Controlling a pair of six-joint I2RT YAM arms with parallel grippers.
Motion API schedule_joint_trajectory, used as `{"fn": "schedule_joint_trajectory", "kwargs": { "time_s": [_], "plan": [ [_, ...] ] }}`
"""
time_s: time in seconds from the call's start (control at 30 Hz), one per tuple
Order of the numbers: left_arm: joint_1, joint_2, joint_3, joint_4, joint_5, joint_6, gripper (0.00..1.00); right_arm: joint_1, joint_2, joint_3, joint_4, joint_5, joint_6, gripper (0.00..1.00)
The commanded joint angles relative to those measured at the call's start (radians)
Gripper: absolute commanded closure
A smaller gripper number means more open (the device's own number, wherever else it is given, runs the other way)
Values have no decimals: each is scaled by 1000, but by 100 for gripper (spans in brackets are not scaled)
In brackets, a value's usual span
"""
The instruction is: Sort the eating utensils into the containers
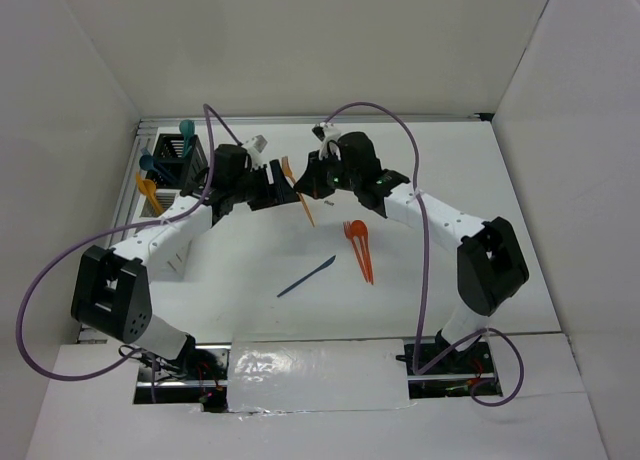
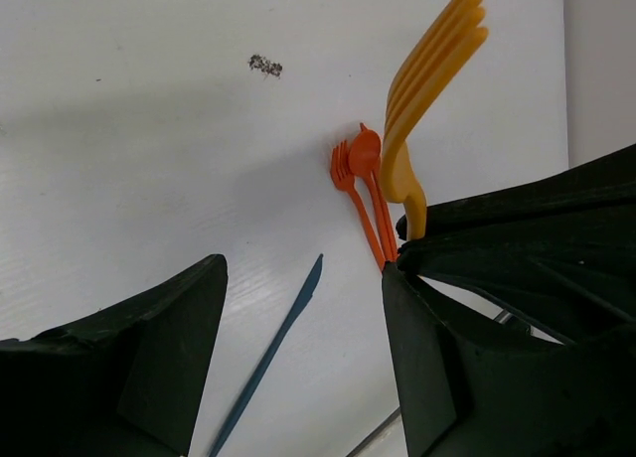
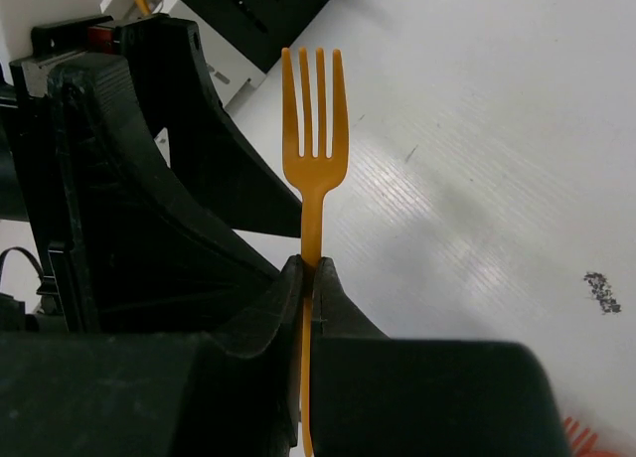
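Observation:
My right gripper is shut on the handle of a yellow-orange fork, tines pointing away, held above the table. In the top view the fork hangs between my right gripper and my left gripper. My left gripper is open and empty; the fork stands just beyond its right finger. An orange fork and spoon lie together on the table. A dark blue knife lies nearer me. The black container at the far left holds teal utensils.
A white container with orange utensils sits beside the black one at the left table edge. White walls enclose the table on the left, back and right. A small dark smudge marks the table surface. Purple cables loop over both arms.

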Motion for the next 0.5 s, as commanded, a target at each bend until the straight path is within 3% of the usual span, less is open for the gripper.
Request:
{"fn": "schedule_joint_trajectory", "kwargs": {
  "time_s": [0.0,0.3,0.47],
  "plan": [
    [-2,-21,25,121,-15,-66,24,20,-35,27,1,-50,-2,100],
    [11,-59,42,56,12,-22,24,20,-76,-2,-36,53,-13,100],
    [157,-175,-13,71,127,8,23,17,-91,-11,-57,42,-48,100]
  ]
}}
